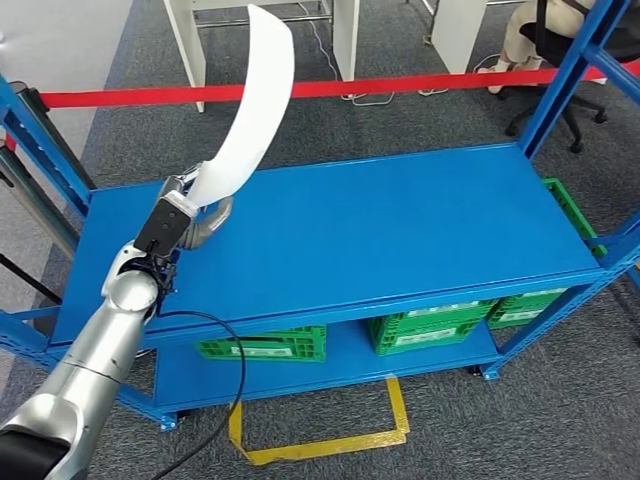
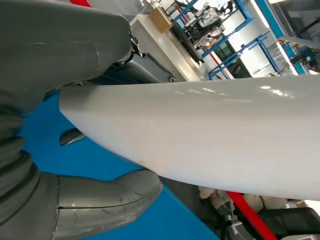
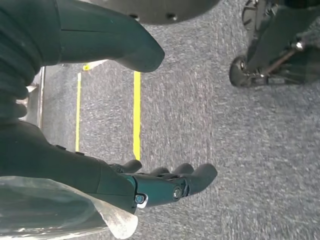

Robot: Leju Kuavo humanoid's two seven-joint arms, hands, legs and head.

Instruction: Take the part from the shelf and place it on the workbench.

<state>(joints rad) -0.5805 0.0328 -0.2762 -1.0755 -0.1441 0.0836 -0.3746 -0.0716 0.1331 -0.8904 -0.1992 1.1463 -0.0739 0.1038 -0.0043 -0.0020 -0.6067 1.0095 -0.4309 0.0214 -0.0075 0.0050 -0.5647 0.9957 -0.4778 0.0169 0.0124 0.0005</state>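
Part: you had the white curved part (image 1: 256,110) off the blue shelf (image 1: 377,230), its narrow lower end held above the shelf's top deck near the left end and its broad upper end arching up and to the right over the deck's rear edge. Its glossy white surface (image 2: 211,135) ran across the left wrist view.
Left hand: your left hand (image 1: 185,215) gripped the part's lower end just above the shelf deck. In the left wrist view the grey thumb (image 2: 109,200) lay under the part and the rest of the hand (image 2: 64,45) pressed over it.
Right hand: your right hand (image 3: 124,185) hung over grey carpet (image 3: 226,150) with nothing in it, its dark fingers (image 3: 188,180) stretched out and apart from the thumb.
Shelf: the top deck was bare blue metal; green crates (image 1: 426,325) sat on the lower level beneath it.
Floor: yellow tape (image 1: 324,440) marked a box on the carpet in front of the shelf, and a red tape line (image 1: 453,85) ran behind it.
Beyond the shelf: white table legs (image 1: 346,35) stood past the red line, and a black office chair (image 1: 566,60) sat behind the shelf's right end.
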